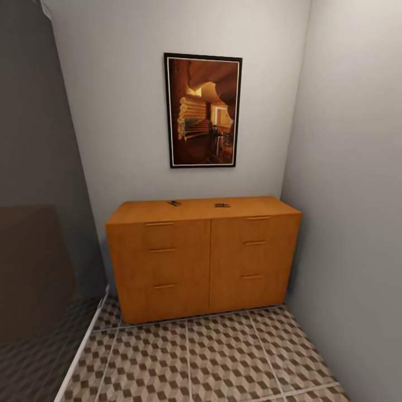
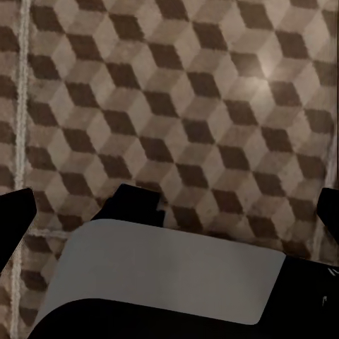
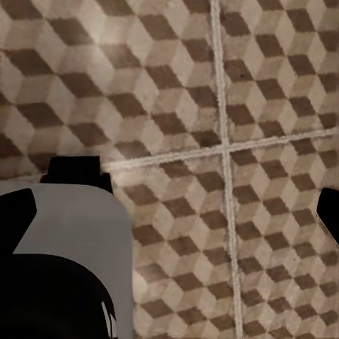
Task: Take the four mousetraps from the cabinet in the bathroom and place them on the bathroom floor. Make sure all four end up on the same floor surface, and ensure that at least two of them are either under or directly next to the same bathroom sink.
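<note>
Head view puts two small dark items, likely mousetraps [image 1: 222, 205], on the cabinet [image 1: 204, 257] top ahead: roll closer squarely before reaching, your jaws open and empty.

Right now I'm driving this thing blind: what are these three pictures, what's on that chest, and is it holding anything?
The big picture comes from the robot's head camera. It faces an orange-brown cabinet below a framed picture. Two small dark items lie apart on its top, too small to identify. The other two pictures come from cameras on each wrist, both looking down at the cube-patterned floor. The dark tips at their edges are gripper fingers, spread wide, with nothing between them.
</note>
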You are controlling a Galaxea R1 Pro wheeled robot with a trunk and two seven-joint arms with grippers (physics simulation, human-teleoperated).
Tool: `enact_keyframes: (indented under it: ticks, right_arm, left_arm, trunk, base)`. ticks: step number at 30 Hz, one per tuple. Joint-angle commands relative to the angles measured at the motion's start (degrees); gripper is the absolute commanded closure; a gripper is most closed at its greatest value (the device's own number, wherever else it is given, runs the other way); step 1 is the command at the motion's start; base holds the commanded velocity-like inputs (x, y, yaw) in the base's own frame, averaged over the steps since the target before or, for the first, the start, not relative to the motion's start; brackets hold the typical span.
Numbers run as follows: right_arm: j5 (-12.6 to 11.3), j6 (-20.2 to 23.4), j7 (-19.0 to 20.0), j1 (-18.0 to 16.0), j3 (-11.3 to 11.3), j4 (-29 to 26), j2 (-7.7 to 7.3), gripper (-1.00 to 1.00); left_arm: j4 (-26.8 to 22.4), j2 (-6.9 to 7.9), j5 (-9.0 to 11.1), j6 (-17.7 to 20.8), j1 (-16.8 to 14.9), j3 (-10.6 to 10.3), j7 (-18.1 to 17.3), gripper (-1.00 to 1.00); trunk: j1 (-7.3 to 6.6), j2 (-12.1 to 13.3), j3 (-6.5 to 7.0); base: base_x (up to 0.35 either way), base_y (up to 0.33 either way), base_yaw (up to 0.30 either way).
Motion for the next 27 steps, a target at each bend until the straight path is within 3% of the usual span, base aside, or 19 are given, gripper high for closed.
enact_keyframes:
  ticks: [1, 13, 27]
  right_arm:
    - [0.25, -0.24, -0.22, -0.08, 0.19, 0.16, 0.00, -1.00]
    - [0.25, -0.25, -0.22, -0.08, 0.19, 0.16, -0.01, -1.00]
    - [0.44, -0.16, -0.22, -0.08, 0.23, 0.14, -0.02, -1.00]
  left_arm:
    - [0.05, -0.02, -0.05, -0.24, -0.04, 0.25, 0.14, -1.00]
    - [0.05, -0.02, -0.05, -0.51, -0.04, 0.25, 0.18, -1.00]
    - [0.03, -0.02, 0.11, -0.70, -0.04, 0.55, 0.73, -1.00]
  trunk:
    - [0.03, -0.03, -0.06]
    - [0.03, -0.03, -0.06]
    - [0.03, -0.03, -0.06]
  base:
    - [0.317, 0.000, 0.000]
    - [0.275, 0.000, 0.000]
    - [0.025, 0.000, 0.000]
